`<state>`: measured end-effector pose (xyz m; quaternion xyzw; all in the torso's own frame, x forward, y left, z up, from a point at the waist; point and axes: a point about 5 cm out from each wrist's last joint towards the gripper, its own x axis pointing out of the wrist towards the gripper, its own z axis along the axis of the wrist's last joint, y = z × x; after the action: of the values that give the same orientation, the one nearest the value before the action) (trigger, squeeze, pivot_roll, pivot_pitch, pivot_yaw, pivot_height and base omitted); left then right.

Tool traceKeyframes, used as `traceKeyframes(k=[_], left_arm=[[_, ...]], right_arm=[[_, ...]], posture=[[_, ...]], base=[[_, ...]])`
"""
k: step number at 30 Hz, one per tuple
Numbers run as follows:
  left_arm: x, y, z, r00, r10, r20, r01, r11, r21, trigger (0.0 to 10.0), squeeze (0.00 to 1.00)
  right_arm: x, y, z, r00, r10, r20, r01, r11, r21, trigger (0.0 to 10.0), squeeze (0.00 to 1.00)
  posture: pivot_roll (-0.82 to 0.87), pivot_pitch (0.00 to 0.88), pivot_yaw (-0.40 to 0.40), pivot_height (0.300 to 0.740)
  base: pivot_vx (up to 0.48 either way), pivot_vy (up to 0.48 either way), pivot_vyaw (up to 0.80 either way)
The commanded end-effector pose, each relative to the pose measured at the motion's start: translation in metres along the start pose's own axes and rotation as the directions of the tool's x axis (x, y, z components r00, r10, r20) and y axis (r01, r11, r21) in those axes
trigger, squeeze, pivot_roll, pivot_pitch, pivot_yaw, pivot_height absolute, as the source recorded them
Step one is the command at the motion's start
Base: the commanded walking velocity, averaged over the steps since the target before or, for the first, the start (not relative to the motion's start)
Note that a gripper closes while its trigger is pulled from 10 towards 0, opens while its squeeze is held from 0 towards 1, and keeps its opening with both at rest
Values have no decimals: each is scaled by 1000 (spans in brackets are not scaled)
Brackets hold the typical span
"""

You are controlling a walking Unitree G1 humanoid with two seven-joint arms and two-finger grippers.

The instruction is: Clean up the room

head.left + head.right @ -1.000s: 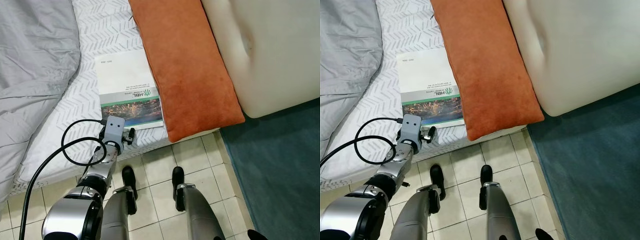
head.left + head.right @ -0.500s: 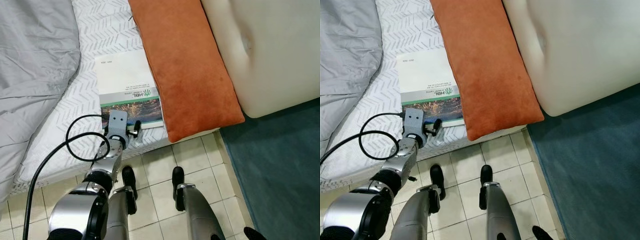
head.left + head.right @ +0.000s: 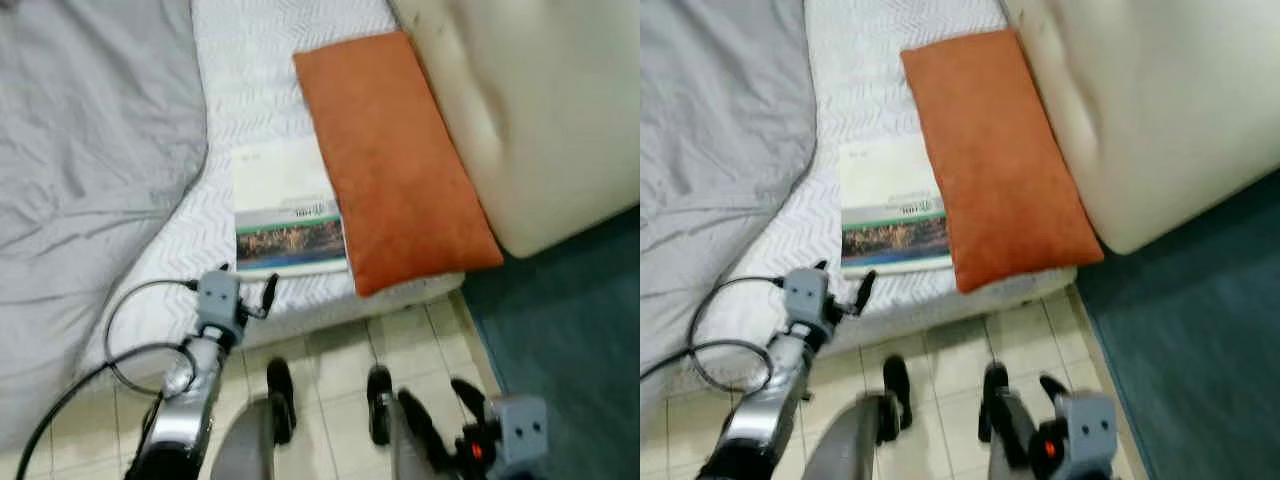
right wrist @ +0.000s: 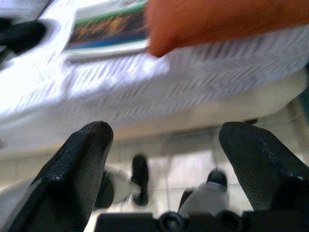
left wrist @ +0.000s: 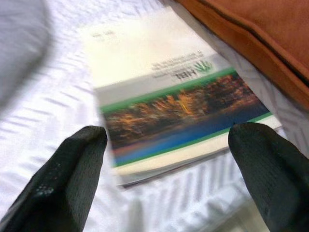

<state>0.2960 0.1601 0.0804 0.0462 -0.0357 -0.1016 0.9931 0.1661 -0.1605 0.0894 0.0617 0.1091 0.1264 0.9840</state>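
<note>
White patterned bedding covers the bed [image 3: 250, 90], which runs to the edge of a pale tiled floor [image 3: 330, 350]. On the sheet, close to the bed's near edge, lies a booklet [image 3: 288, 205], flat, its cover white at the far end and carrying a green-bordered photo strip at the near end. Its right-hand long side lies beside an orange cushion [image 3: 395, 160], with a narrow strip of sheet between them. The cushion lies lengthwise on the bed, and its near corner reaches out over the mattress edge. A cream padded headboard or pillow [image 3: 520, 110] stands beside the cushion on the right. On the other side of the booklet, well apart from it, a grey duvet [image 3: 90, 170] is rumpled across the bed.

The left gripper [image 5: 166, 179] hovers just short of the booklet's near end, over the edge of the mattress, its jaws spread wide and holding nothing; the two black fingertips [image 5: 67, 179] frame the photo strip in the left wrist view. A black cable [image 3: 130, 330] loops beside that arm.

The right gripper [image 4: 166, 169] is held high above the tiles, higher than the bed's top, pointing toward the bed, jaws likewise wide and empty. A teal rug [image 3: 570, 330] covers the floor to the right.
</note>
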Motion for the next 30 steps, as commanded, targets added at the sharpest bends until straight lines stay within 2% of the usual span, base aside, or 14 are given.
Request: traceKeyframes(k=[1, 2, 4, 6, 8, 10, 11, 12, 14, 15, 18, 21, 23, 30], left_arm=[[-13, 8, -2, 999, 37, -27, -36, 999, 30, 10000, 0], [-16, 13, -1, 998, 56, -25, -55, 998, 40, 10000, 0], [-16, 13, -1, 998, 56, -25, -55, 998, 40, 10000, 0], [-20, 19, 5, 996, 90, -4, -90, 994, 58, 10000, 0], [-21, 20, 8, 995, 99, 6, -99, 993, 64, 10000, 0], [-24, 9, 13, 995, 92, 37, -94, 995, 39, 10000, 0], [-24, 9, 13, 995, 92, 37, -94, 995, 39, 10000, 0], [-26, 0, 12, 995, 96, 28, -97, 995, 35, 10000, 0], [-26, 0, 12, 995, 96, 28, -97, 995, 35, 10000, 0], [-23, -13, 5, 995, 97, -11, -97, 995, -5, 10000, 0], [-17, -18, -4, 995, 89, -55, -92, 994, -62, 10000, 0], [-15, -19, -6, 994, 81, -69, -86, 994, -67, 10000, 0], [-16, -12, -18, 988, 89, -130, -96, 995, -42, 10000, 0], [-22, 0, -33, 973, 106, -207, -114, 993, -26, 10000, 0]], right_arm=[[5, -8, -6, 1000, -21, -11, 21, 1000, 18, 10000, 0], [12, -13, -7, 1000, -29, -4, 29, 1000, 12, 10000, 0], [12, -13, -7, 1000, -29, -4, 29, 1000, 12, 10000, 0], [27, -27, -6, 998, -66, 24, 66, 998, -3, 10000, 0], [34, -33, -6, 995, -88, 38, 89, 996, -8, 10000, 0], [47, -48, -5, 984, -157, 84, 159, 987, -10, 10000, 0], [47, -48, -5, 984, -157, 84, 159, 987, -10, 10000, 0], [55, -52, -5, 978, -182, 99, 183, 983, -4, 10000, 0], [55, -52, -5, 978, -182, 99, 183, 983, -4, 10000, 0], [68, -56, -3, 974, -192, 117, 194, 981, -2, 10000, 0], [79, -58, 2, 974, -184, 132, 186, 982, -5, 10000, 0], [82, -58, 4, 973, -183, 138, 186, 983, -5, 10000, 0], [85, -61, 9, 972, -183, 149, 186, 982, -12, 10000, 0], [82, -65, 8, 969, -189, 159, 196, 980, -30, 10000, 0]], posture=[[-110, 194, 48, 740], [-85, 123, 50, 740], [-85, 123, 50, 740], [-55, 38, 55, 740], [-50, 24, 53, 740], [-46, 0, 51, 740], [-46, 0, 51, 740], [-50, 0, 49, 740], [-50, 0, 49, 740], [-63, 0, 51, 740], [-70, 0, 52, 740], [-71, 0, 52, 740], [-85, 0, 47, 740], [-99, 0, 54, 740]], base=[[0, 0, 0], [0, 0, 0], [0, 0, 0], [0, 0, 0], [0, 0, 0], [0, 0, 0], [0, 0, 0], [0, 0, 0], [0, 0, 0], [0, 0, 0], [0, 251, 0], [0, 480, 0], [0, 480, 0], [0, 480, 0]])
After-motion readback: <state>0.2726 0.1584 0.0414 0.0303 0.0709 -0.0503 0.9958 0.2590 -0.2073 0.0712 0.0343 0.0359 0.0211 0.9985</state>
